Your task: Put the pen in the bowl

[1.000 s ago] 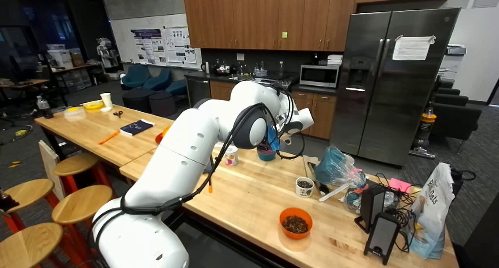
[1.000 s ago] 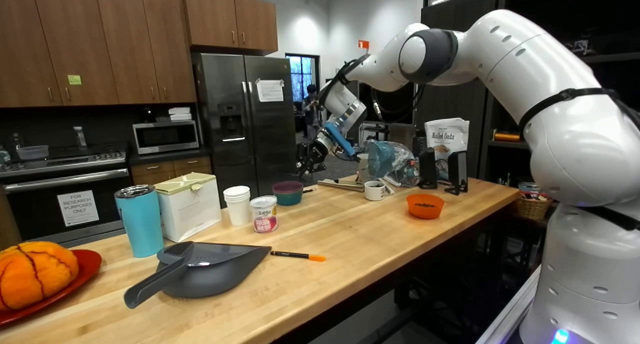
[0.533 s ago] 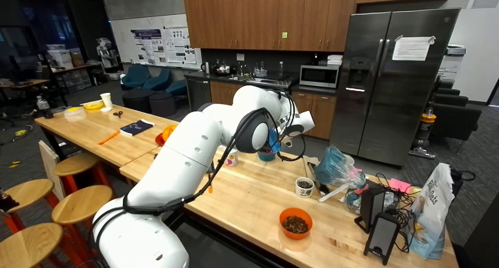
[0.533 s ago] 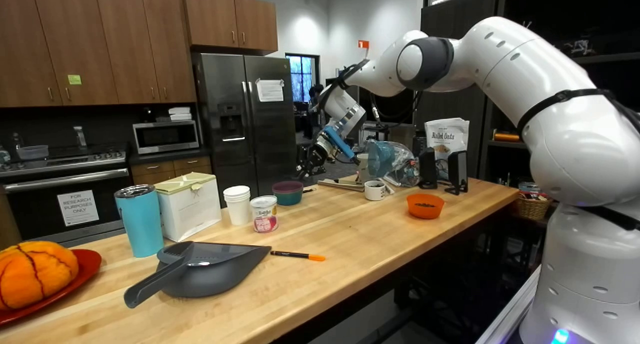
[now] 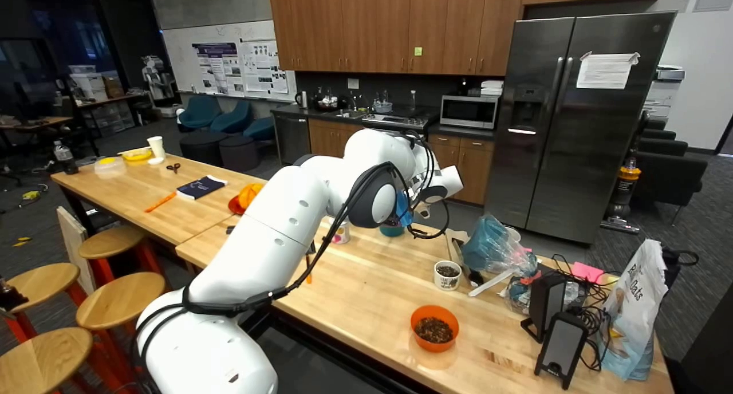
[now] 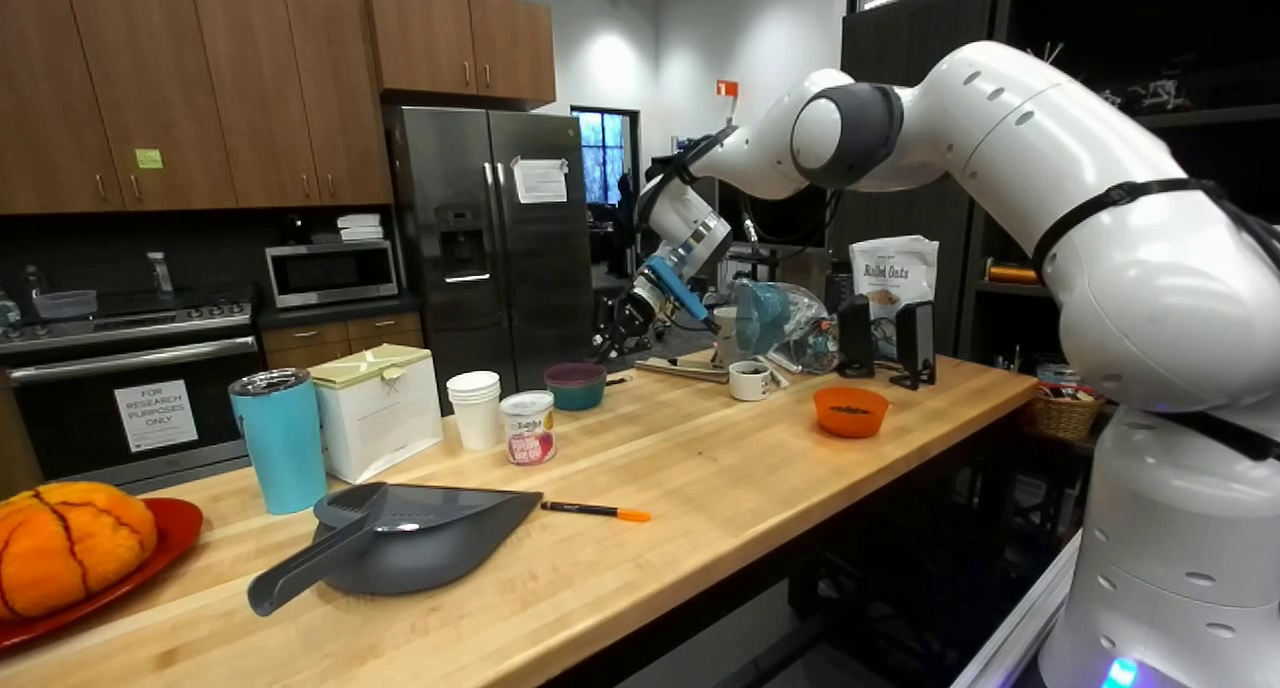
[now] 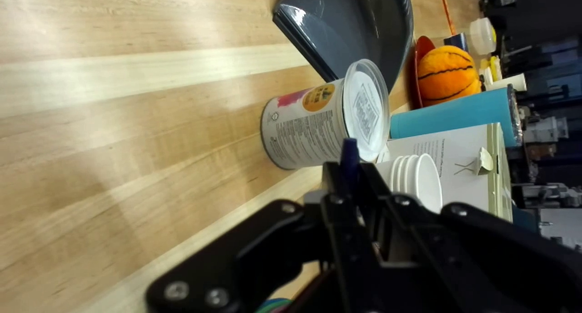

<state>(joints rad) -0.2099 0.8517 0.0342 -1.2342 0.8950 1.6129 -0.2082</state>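
A dark blue pen (image 7: 350, 150) pokes out from between the fingertips of my gripper (image 7: 350, 172), which is shut on it in the wrist view. The bowl (image 6: 575, 395), maroon inside and teal outside, stands on the table's far side. In that exterior view my gripper (image 6: 608, 350) hangs just above and behind the bowl's right rim, tilted downward. Elsewhere only the teal side of the bowl (image 5: 391, 231) shows under the arm, which hides the gripper there. A coloured bit of the bowl's edge (image 7: 274, 305) appears at the bottom of the wrist view.
Beside the bowl stand a tin (image 6: 528, 430) and stacked paper cups (image 6: 475, 413). A dustpan (image 6: 430, 543) and an orange-tipped marker (image 6: 595, 511) lie nearer. To the right are a white mug (image 6: 750, 380) and an orange bowl (image 6: 850, 415) with dark contents.
The arm has sunk a little, its elbow and wrist lower than before, bringing the gripper slightly down near the bowl. The grip and the table's objects look unchanged.
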